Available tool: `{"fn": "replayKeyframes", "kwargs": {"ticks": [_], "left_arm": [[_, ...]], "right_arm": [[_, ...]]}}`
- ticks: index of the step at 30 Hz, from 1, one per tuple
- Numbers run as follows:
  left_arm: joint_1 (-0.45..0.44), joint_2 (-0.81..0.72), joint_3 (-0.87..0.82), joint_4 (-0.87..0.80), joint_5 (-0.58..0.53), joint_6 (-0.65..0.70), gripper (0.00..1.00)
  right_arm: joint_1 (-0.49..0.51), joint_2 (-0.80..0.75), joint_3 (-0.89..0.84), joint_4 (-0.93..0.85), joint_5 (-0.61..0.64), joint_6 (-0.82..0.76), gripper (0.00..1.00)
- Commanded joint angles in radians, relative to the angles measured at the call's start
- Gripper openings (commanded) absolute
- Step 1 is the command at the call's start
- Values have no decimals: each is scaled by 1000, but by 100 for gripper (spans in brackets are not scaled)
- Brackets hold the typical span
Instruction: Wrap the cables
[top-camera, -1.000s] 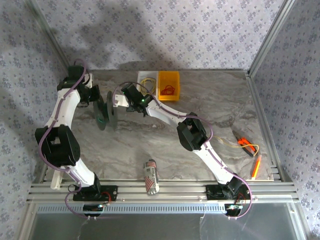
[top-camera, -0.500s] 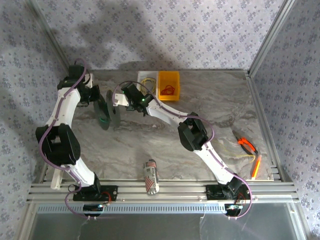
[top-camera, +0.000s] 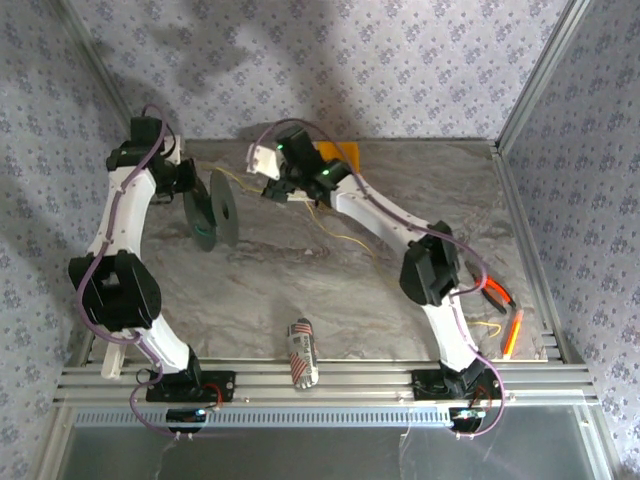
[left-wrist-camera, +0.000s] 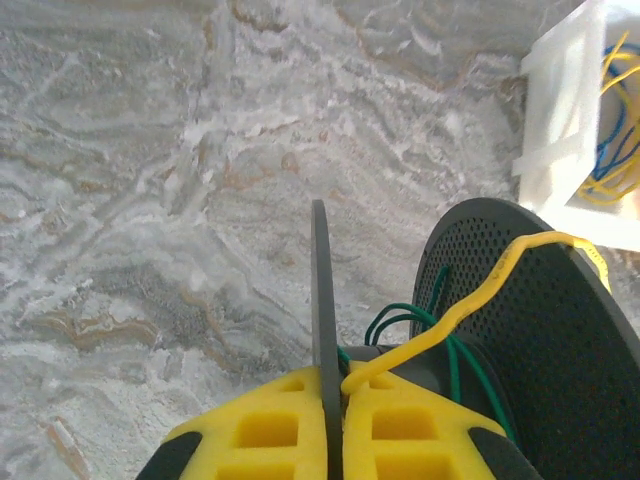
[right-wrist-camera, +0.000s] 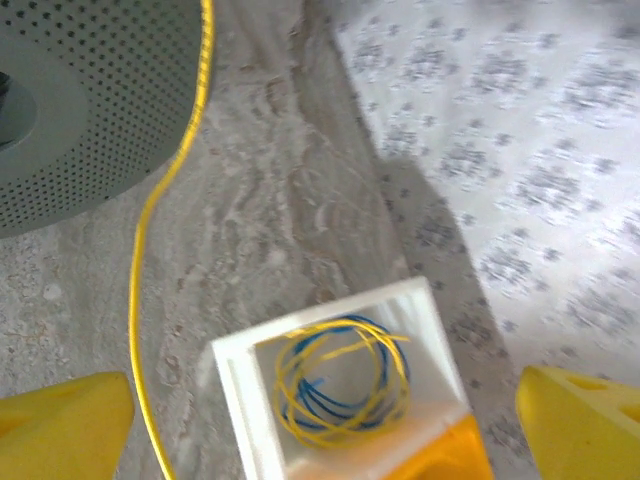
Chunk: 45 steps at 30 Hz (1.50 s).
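Where the left wrist view comes in close, the left gripper (left-wrist-camera: 333, 420) is clamped on the thin flange of the black spool (left-wrist-camera: 520, 330) at bottom centre, and the yellow cable (left-wrist-camera: 480, 295) climbs from between its pads across the perforated disc (green wire (left-wrist-camera: 400, 320) sits by the hub). From above, that spool is a small upright disc at upper left, the cable a faint thread trailing toward mid-frame. The right wrist view has the right gripper (right-wrist-camera: 320, 430) with jaws wide apart at the bottom corners, above a white bin (right-wrist-camera: 232, 372) holding a yellow-and-blue coil (right-wrist-camera: 340, 375), the cable dropping down the left side.
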Motion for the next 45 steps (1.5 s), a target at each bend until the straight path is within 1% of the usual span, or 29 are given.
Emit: {"fn": "replayKeyframes", "kwargs": {"ticks": [1, 3, 5, 7, 8, 10, 16, 19, 21, 22, 23, 24, 25, 26, 27, 29, 30, 36, 38, 40, 45], "left_arm": [[-6, 1, 111, -26, 55, -12, 0], [-9, 1, 158, -45, 71, -12, 0], [-16, -5, 202, -62, 75, -11, 0], [-25, -18, 234, -66, 80, -7, 0], [-31, -23, 248, -66, 81, -6, 0], [-40, -31, 279, -76, 86, -7, 0], [-55, -35, 366, -106, 94, -18, 0], [-56, -42, 392, -116, 107, -21, 0], [-59, -53, 396, -118, 113, -24, 0], [-59, -61, 395, -116, 119, -25, 0], [-61, -69, 393, -116, 123, -27, 0], [-61, -79, 391, -116, 124, -27, 0], [-61, -92, 387, -115, 127, -27, 0], [-61, -106, 383, -113, 128, -27, 0], [-60, -117, 379, -115, 128, -25, 0], [-55, -145, 367, -116, 128, -19, 0], [-54, -157, 358, -116, 130, -18, 0], [-50, -242, 254, -105, 184, -4, 0], [-51, -284, 186, -94, 207, -2, 0], [-50, -325, 132, -82, 232, 2, 0], [-49, -397, 68, -109, 300, 28, 0]], "right_arm": [[-50, -117, -98, -11, -40, 73, 100], [-86, -184, -187, 7, -56, 114, 100], [-128, -250, -292, 22, -118, 147, 100], [-173, -310, -398, 53, -191, 213, 100], [-189, -332, -445, 72, -218, 236, 99], [-202, -350, -506, 88, -232, 256, 99], [-198, -309, -569, 131, -268, 319, 96], [-194, -264, -557, 147, -249, 360, 94], [-193, -234, -551, 164, -223, 386, 90], [-193, -217, -545, 172, -200, 398, 87], [-194, -199, -534, 173, -169, 407, 81], [-193, -184, -519, 166, -138, 411, 72], [-193, -166, -497, 149, -100, 414, 58], [-194, -152, -475, 131, -61, 412, 39], [-193, -145, -460, 117, -22, 410, 25], [-193, -144, -418, 80, 35, 409, 3], [-191, -149, -398, 60, 53, 399, 0], [-167, -209, -259, -41, 115, 307, 0], [-164, -210, -193, -64, 130, 273, 0], [-174, -183, -105, -108, 142, 265, 0], [-227, -34, 152, -249, 173, 266, 0]]}}
